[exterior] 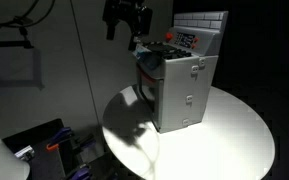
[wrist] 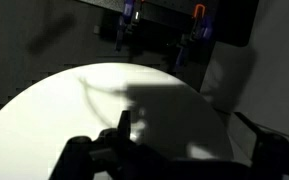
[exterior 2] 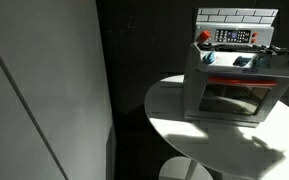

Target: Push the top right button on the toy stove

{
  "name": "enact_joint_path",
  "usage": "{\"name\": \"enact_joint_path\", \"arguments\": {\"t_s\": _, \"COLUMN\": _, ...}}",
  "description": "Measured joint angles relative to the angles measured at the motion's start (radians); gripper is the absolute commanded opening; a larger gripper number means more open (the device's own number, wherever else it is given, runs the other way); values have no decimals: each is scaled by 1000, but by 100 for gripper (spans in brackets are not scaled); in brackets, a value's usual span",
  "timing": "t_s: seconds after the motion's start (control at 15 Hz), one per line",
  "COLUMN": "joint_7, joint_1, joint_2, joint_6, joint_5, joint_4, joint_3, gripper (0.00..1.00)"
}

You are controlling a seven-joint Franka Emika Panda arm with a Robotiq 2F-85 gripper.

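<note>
The grey toy stove (exterior: 184,85) stands on a round white table (exterior: 234,130), with a brick-patterned back panel and a tall front door. Its red-and-white control panel (exterior: 187,38) sits on top at the back. The stove also shows in an exterior view (exterior 2: 234,85), with the panel (exterior 2: 234,36) and a red knob (exterior 2: 205,36). My black gripper (exterior: 125,25) hangs in the air above and to the side of the stove's top, apart from it. In the wrist view the gripper (wrist: 196,140) is open and empty over the table (wrist: 64,110); the stove is out of that view.
A pale wall panel (exterior 2: 44,90) stands beside the table. Clamps with blue and orange parts sit on my dark bench. Stands with orange and blue clamps (wrist: 196,12) are beyond the table's edge. The room is dark around the lit table.
</note>
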Motion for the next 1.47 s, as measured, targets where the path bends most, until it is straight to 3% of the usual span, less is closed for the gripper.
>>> {"name": "enact_joint_path", "arguments": {"t_s": 0.67, "joint_7": 27, "joint_1": -25, "joint_2": 12, "joint_6": 40, "joint_5": 0, "joint_4": 6, "joint_3": 31, "gripper": 100}}
{"name": "enact_joint_path", "arguments": {"t_s": 1.47, "joint_7": 258, "joint_1": -31, "joint_2": 125, "joint_6": 264, "joint_5": 0, "joint_4": 102, "joint_3": 90, "gripper": 100}}
